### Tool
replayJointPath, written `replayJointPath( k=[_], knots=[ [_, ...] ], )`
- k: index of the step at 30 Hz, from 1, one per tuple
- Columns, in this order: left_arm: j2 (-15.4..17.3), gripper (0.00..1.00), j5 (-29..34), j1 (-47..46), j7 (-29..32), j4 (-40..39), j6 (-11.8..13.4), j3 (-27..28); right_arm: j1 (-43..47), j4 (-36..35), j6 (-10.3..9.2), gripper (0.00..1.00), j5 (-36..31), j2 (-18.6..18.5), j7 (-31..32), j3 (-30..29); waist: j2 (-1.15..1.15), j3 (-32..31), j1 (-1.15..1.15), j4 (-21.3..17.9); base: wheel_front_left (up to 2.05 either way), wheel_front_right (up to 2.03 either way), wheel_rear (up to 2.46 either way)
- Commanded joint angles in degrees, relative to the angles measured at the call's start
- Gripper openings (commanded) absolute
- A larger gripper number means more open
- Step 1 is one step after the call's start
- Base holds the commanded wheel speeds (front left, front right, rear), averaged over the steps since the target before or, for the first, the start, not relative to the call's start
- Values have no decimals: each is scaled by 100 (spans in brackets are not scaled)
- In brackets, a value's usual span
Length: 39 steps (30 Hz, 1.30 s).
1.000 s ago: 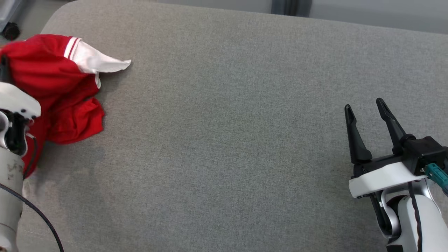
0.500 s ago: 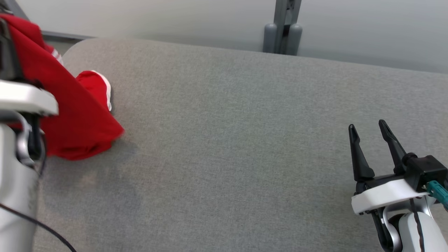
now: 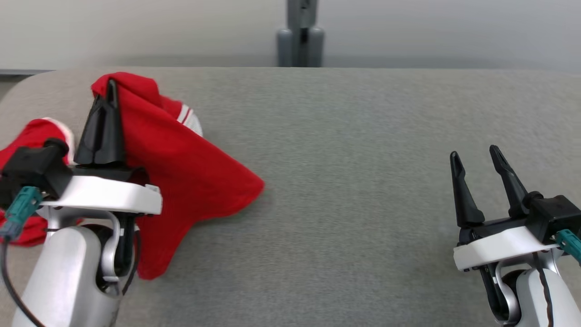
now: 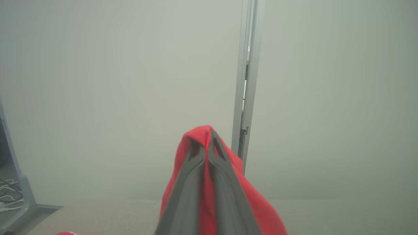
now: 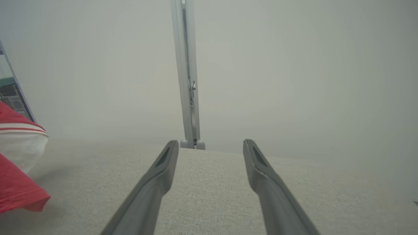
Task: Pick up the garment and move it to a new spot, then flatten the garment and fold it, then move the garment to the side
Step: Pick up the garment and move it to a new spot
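Note:
The garment point(image 3: 181, 168) is red cloth with white striped trim, bunched at the left of the grey surface point(image 3: 363, 181). My left gripper point(image 3: 110, 86) is shut on a fold of it and holds that fold up, so the cloth drapes down and to the right. In the left wrist view the closed fingers point(image 4: 192, 182) pinch the red garment point(image 4: 254, 202). My right gripper point(image 3: 474, 156) stands open over the right side of the surface, nothing between its fingers; its wrist view shows the gripper point(image 5: 211, 145) and the garment point(image 5: 16, 182) at the far left.
A pale wall runs behind the surface, with a grey upright post point(image 3: 300, 32) at its middle. The surface's far edge point(image 3: 408, 69) lies just under the wall. A metal frame leg point(image 4: 19, 195) and cables stand at the left.
The head camera has tilted and turned. My left gripper has carried the red garment rightward and inward over the surface, and the cloth now drapes further right. The right gripper stays open.

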Motion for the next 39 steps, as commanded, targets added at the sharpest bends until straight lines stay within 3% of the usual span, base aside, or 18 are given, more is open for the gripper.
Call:
replayJointPath(
  k=[1,13,19,25,26,27,28,34,39],
  knots=[
    [-27,0,35,-28,32,-66,8,-40,-49,2,11,100,31,-32,-35,5,0,198,0,-385,0,0,0],
    [-564,0,78,-616,555,164,-451,-1155,-86,153,11,100,391,-30,-312,-15,0,697,0,-1865,0,0,0],
    [-738,0,184,-532,860,878,-708,-1815,-66,291,11,100,625,-28,-449,30,0,927,0,-2121,0,0,0],
    [-844,0,245,-368,939,1597,-994,-2341,-183,422,11,100,646,-29,-507,38,0,943,0,-2034,0,0,0],
    [-904,7,243,-339,957,1742,-1037,-2462,-202,449,11,100,601,-32,-523,6,0,893,0,-1938,0,0,0],
    [-927,75,252,-347,907,1755,-1047,-2504,-210,449,11,100,590,-31,-529,-6,0,864,0,-1885,0,0,0],
    [-946,100,269,-334,868,1761,-1052,-2534,-208,450,11,100,560,-32,-534,-26,0,824,0,-1827,0,0,0],
    [-857,100,88,-201,592,1543,-841,-2252,-221,432,11,100,395,-34,-535,-165,0,559,0,-1458,0,0,0],
    [-600,100,-24,-70,263,1186,-466,-1682,-137,401,11,100,285,-33,-478,-241,0,354,0,-1146,0,0,0]
  ],
)
